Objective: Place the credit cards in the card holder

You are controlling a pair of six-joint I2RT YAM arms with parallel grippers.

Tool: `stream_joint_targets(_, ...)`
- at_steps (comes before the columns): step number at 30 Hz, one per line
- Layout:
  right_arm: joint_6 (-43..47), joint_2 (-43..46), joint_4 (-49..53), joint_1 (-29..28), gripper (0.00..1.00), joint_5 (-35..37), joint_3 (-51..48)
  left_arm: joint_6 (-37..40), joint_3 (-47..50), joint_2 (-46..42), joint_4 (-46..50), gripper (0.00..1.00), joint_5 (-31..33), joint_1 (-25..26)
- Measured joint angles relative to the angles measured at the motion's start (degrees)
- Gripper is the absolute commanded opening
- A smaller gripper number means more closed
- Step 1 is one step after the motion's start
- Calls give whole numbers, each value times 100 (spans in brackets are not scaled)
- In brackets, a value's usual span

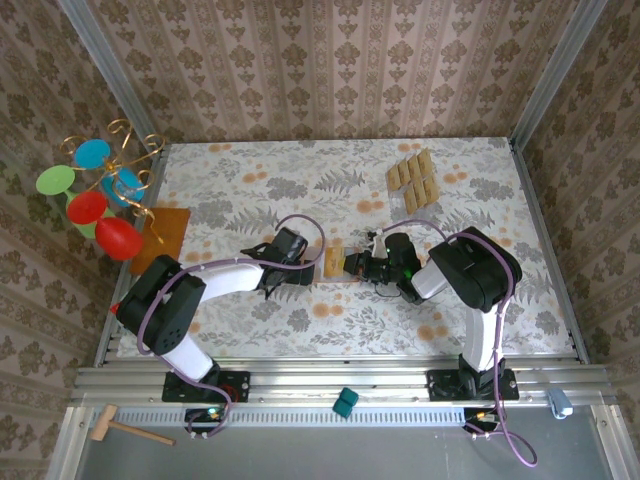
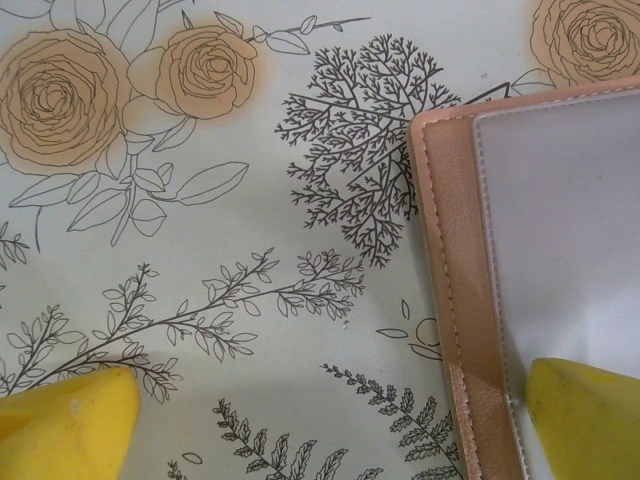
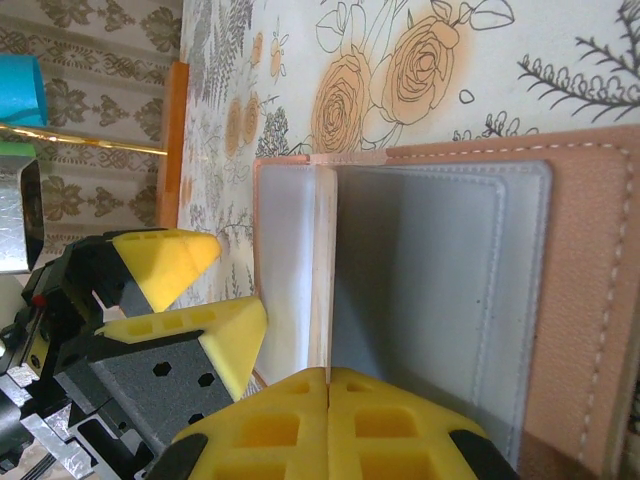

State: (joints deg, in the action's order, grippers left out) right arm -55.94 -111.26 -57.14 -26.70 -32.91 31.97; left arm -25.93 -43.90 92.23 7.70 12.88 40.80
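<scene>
The card holder (image 1: pixel 333 262) lies open at the table's middle, with a salmon-brown rim (image 2: pixel 462 300) and grey lining (image 3: pixel 430 300). My right gripper (image 3: pixel 328 375) is shut on one tan credit card (image 3: pixel 322 270), held edge-on with its far end over the lining. My left gripper (image 2: pixel 330 440) is open just left of the holder (image 1: pixel 305 268). One of its yellow fingertips (image 2: pixel 585 415) rests over the lining and the other (image 2: pixel 65 425) over the tablecloth. Several more credit cards (image 1: pixel 412 180) lie in rows at the back right. The right gripper (image 1: pixel 352 265) meets the holder from the right.
An orange-brown mat (image 1: pixel 168 228) lies at the left edge beneath a wire ornament with coloured discs (image 1: pixel 95 195). A teal block (image 1: pixel 345 403) and a wooden mallet (image 1: pixel 115 427) sit on the near rail. Patterned walls enclose the table.
</scene>
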Motion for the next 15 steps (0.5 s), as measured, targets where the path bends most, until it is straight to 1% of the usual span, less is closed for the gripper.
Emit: stream_joint_targets(15,4,90,66,96,0,35,-70,0,2,-2,0,100,2,0)
